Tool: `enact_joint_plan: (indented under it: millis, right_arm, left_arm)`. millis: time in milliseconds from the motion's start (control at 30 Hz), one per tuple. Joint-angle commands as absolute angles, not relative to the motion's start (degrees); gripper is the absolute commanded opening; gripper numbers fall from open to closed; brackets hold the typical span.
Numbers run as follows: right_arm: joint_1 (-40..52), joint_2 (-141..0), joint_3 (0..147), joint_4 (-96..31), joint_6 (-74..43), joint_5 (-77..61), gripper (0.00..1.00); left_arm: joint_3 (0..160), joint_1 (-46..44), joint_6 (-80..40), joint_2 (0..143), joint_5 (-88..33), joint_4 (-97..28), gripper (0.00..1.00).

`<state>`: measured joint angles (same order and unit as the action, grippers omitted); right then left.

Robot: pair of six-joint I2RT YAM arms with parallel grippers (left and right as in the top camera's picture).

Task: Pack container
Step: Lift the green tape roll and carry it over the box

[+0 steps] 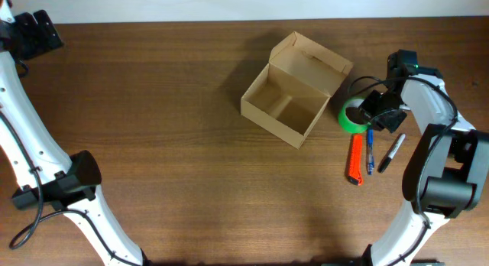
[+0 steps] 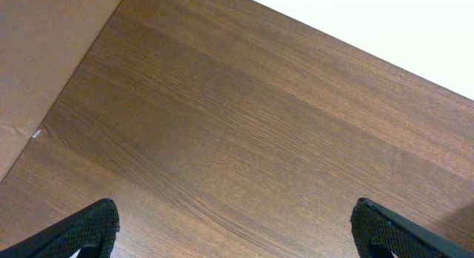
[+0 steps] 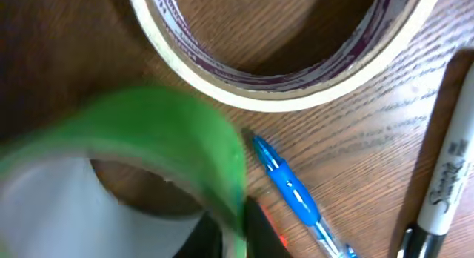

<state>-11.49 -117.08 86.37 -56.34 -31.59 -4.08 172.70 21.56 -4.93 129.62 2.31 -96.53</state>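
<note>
The container (image 1: pixel 267 116), a plain tan cardboard box, sits open in the middle of the table with its flap lid (image 1: pixel 309 62) leaning back. To its right lies a green tape roll (image 1: pixel 349 118) (image 3: pixel 170 132). My right gripper (image 1: pixel 380 113) (image 3: pixel 235 225) is shut on the roll's wall, one finger inside the ring and one outside. My left gripper (image 1: pixel 34 33) (image 2: pixel 233 228) is far off at the table's back left corner. It stands open over bare wood with nothing between its fingers.
A cream tape roll (image 3: pixel 296 91) with a purple inner face lies just beyond the green one. A blue pen (image 1: pixel 370 151) (image 3: pixel 292 191), a black marker (image 1: pixel 391 153) (image 3: pixel 444 176) and an orange tool (image 1: pixel 355 159) lie side by side in front of the right gripper.
</note>
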Motion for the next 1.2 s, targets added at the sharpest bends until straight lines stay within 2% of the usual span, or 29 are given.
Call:
enact_joint_plan:
  millis: [0, 400, 800, 1000, 1167]
  right_arm:
    - [-11.7, -117.78, 86.04, -55.66, -32.03, -3.81, 0.04]
    - [-12.71, -114.78, 92.49, -55.7, -24.21, -7.35, 0.04]
    - [-14.26, -106.15, 114.04, -69.76, -22.35, -8.97, 0.04]
    - [-7.99, -102.74, 121.95, -79.64, -11.27, -10.94, 0.04]
    - [1.61, -101.43, 122.17, -84.27, -10.72, -4.12, 0.03]
  left_arm:
    - [172.53, 21.8, -4.43, 127.92, 1.72, -96.66, 1.0]
    - [172.53, 21.8, -4.4, 127.92, 1.69, -96.66, 1.0]
    - [172.53, 21.8, -4.43, 127.92, 1.72, -96.66, 1.0]
    - [172.53, 21.8, -4.4, 127.92, 1.72, -96.66, 1.0]
    - [172.53, 21.8, -4.4, 127.92, 1.69, -96.66, 1.0]
